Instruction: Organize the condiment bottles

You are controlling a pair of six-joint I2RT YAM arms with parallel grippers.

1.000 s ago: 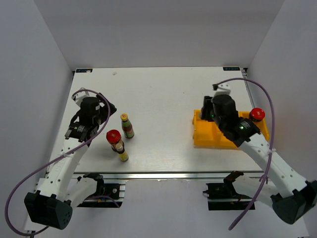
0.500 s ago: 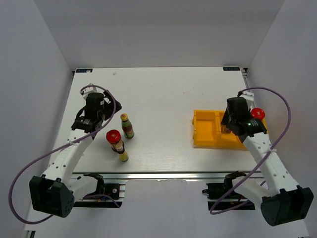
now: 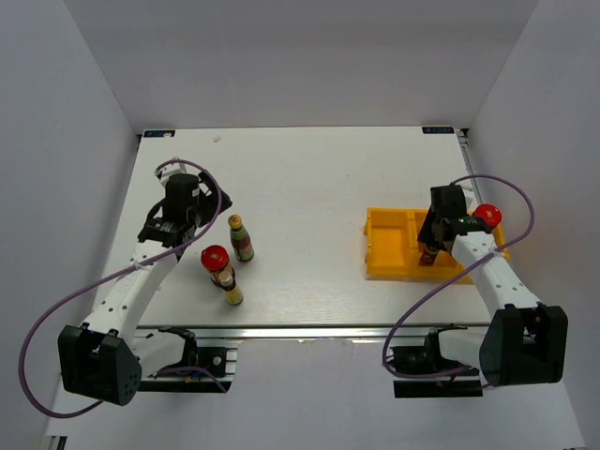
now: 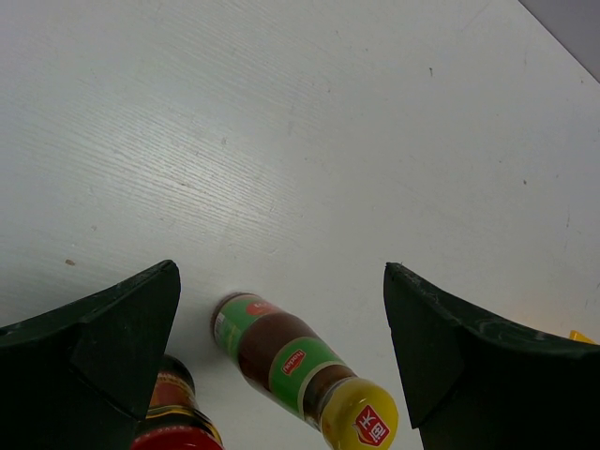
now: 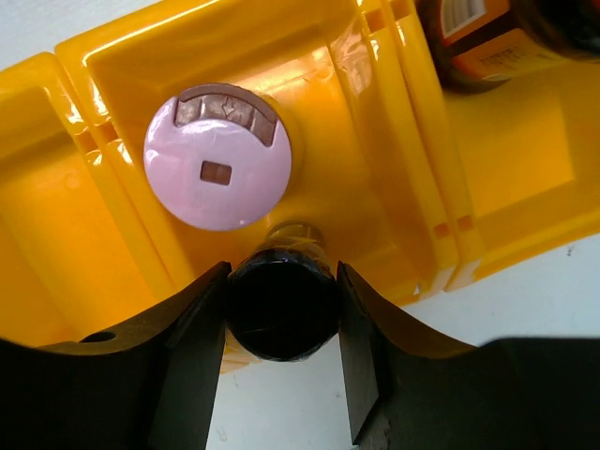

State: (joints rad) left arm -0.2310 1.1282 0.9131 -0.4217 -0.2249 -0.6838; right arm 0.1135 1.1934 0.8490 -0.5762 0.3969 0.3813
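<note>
The table [image 3: 309, 178] carries a yellow tray [image 3: 386, 246] on its right half. The right arm [image 3: 497, 281] is folded closer to its base than one second ago, when its wrist hung over the tray's left end. The right gripper [image 5: 282, 314] is now at the tray's near wall, clenched on the black-capped bottle [image 5: 283, 298]. Whether that bottle rests on the tray floor cannot be told. Just beside it, the pink-capped bottle [image 5: 217, 157] stands in a compartment. The red-capped jar [image 3: 486, 216] stands at the tray's right end, unmoved.

The left arm [image 3: 131, 286] has reached further across the table. The left gripper [image 4: 281, 272] is spread wide and holds nothing. The green-labelled slim bottle [image 4: 291, 361] shows between its fingers in the wrist view, apart from both. On the left half of the table, this bottle, the second red-capped jar [image 3: 217, 262] and the second slim bottle [image 3: 232, 295] stand upright where they were.
</note>
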